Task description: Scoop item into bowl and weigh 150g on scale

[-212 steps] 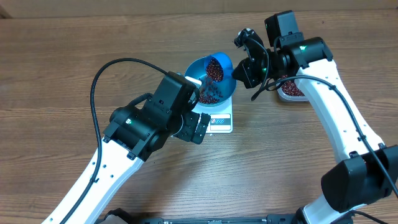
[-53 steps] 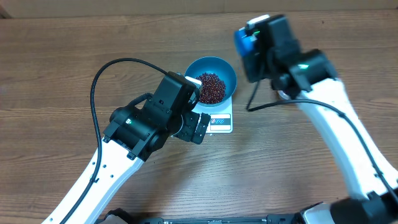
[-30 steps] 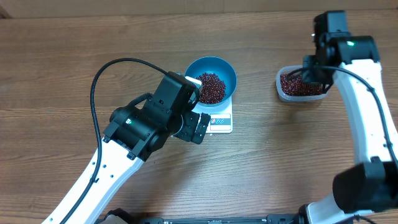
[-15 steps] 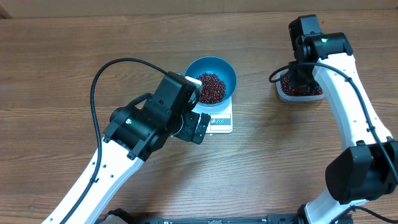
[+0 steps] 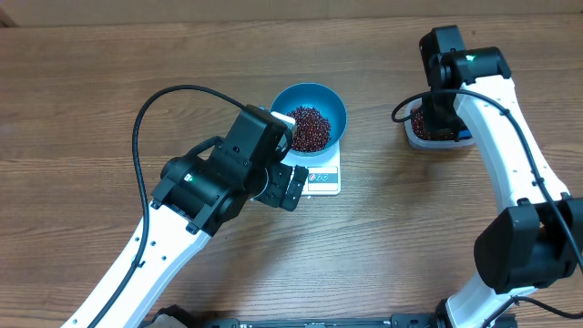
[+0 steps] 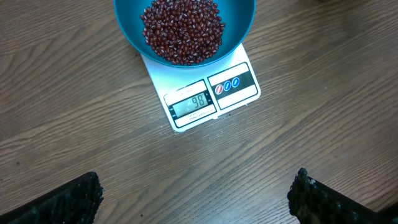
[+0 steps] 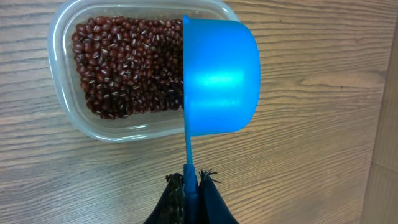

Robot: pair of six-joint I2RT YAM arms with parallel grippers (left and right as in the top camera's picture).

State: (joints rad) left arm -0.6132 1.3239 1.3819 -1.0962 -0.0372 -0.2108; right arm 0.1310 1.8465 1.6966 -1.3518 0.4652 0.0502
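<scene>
Overhead: the bowl (image 5: 319, 98) sits on the scale (image 5: 322, 179) mid-table with beans (image 5: 310, 128) heaped inside. The tub (image 5: 410, 137) lies far right.

Left wrist: the left gripper (image 6: 196, 190) hangs wide open and empty on the scale's near side, likely so the display (image 6: 190, 103) stays readable.

Right wrist: the right gripper (image 7: 189, 186) pinches the handle of the scoop (image 7: 221, 74), which is turned on edge over the tub's right end, probably ready to dig.

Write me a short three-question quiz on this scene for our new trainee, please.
1. True or false: the bowl of beans stands on the scale.
2. What does the right gripper hold? A the blue scoop; B the bowl; C nothing.
3. Fill in: the scale's display reads ___.
Key: 1 true; 2 A; 3 98.
</scene>
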